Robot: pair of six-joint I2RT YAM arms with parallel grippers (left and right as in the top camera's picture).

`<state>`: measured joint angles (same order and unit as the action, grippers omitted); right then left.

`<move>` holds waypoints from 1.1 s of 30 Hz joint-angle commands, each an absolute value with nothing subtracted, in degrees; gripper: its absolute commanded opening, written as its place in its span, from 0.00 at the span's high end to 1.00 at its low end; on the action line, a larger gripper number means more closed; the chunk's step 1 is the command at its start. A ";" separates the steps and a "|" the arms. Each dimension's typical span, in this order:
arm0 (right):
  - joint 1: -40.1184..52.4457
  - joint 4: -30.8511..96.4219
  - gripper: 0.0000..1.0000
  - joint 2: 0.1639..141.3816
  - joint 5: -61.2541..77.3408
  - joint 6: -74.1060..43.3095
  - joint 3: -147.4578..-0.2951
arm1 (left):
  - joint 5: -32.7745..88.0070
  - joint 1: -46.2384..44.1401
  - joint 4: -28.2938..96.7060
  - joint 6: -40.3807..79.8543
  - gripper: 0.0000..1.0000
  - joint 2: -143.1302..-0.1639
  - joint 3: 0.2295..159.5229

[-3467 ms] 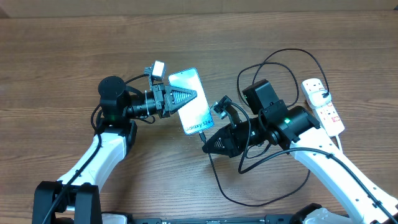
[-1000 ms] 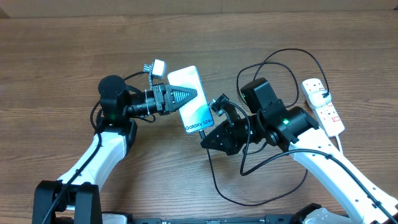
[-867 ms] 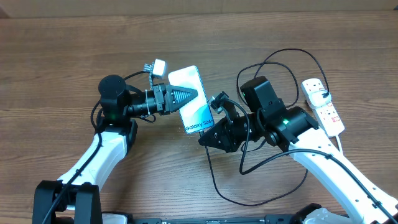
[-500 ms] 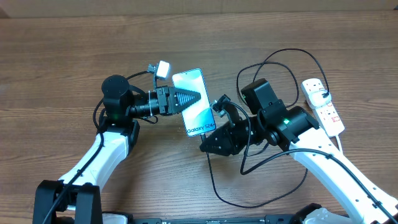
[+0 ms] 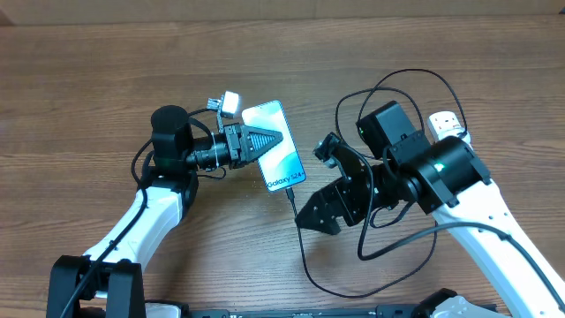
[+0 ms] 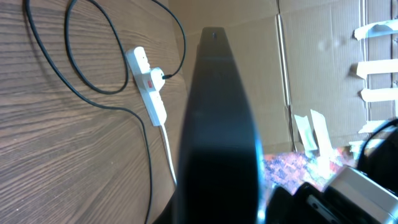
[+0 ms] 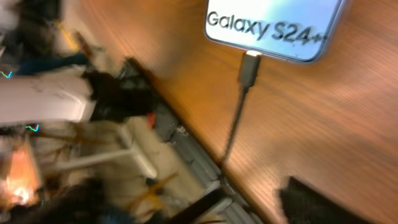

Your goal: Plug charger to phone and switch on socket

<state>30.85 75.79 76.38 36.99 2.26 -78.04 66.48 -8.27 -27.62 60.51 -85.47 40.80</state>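
My left end effector [image 5: 275, 136] pinches the phone [image 5: 287, 168]. My right end effector [image 5: 311, 215] is open. If I tug the phone, the charger [image 7: 250, 67] could pop out.

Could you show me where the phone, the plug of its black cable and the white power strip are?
phone [image 5: 284, 164], overhead view, on its screen.
charger plug [image 7: 250, 65], right wrist view, on the connector tip.
socket [image 6: 155, 102], left wrist view, on its white body.
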 commanded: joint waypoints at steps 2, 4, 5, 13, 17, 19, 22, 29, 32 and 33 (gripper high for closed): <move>34.96 71.48 0.05 75.46 21.98 -3.05 -78.19 | 65.56 -8.60 -28.16 64.42 0.96 -85.62 41.74; 37.08 69.14 0.15 75.68 17.56 -5.87 -77.38 | 65.63 -8.60 -28.73 66.57 0.96 -85.62 41.74; 38.06 68.12 0.21 75.72 16.03 -6.85 -77.10 | 65.60 -8.60 -28.84 67.29 0.96 -85.62 41.74; 45.34 63.07 0.59 77.95 9.80 -12.01 -76.93 | 65.39 -8.60 -28.97 71.29 0.96 -85.62 41.74; 46.57 62.98 0.65 80.38 6.98 -12.10 -76.93 | 65.45 -8.60 -30.37 73.60 0.96 -85.62 41.74; 46.65 63.13 0.70 81.78 6.28 -12.49 -76.93 | 65.60 -8.60 -31.31 73.97 0.96 -85.62 41.74; 46.65 63.31 0.78 83.50 6.26 -12.51 -76.93 | 65.63 -8.60 -31.75 73.97 0.96 -85.62 41.74; 46.65 62.78 0.96 84.90 6.04 -13.76 -76.93 | 65.63 -8.60 -31.77 72.75 0.96 -85.62 41.74; 46.65 61.56 0.96 84.90 6.04 -13.76 -76.93 | 66.61 -8.67 -31.75 70.02 0.96 -85.62 41.74; 46.65 60.84 0.96 84.90 6.04 -13.76 -76.93 | 67.44 -8.69 -31.75 68.58 0.96 -85.62 41.74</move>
<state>46.54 62.57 84.77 7.18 -13.52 -77.19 64.64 -8.27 -31.11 71.85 -85.58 40.80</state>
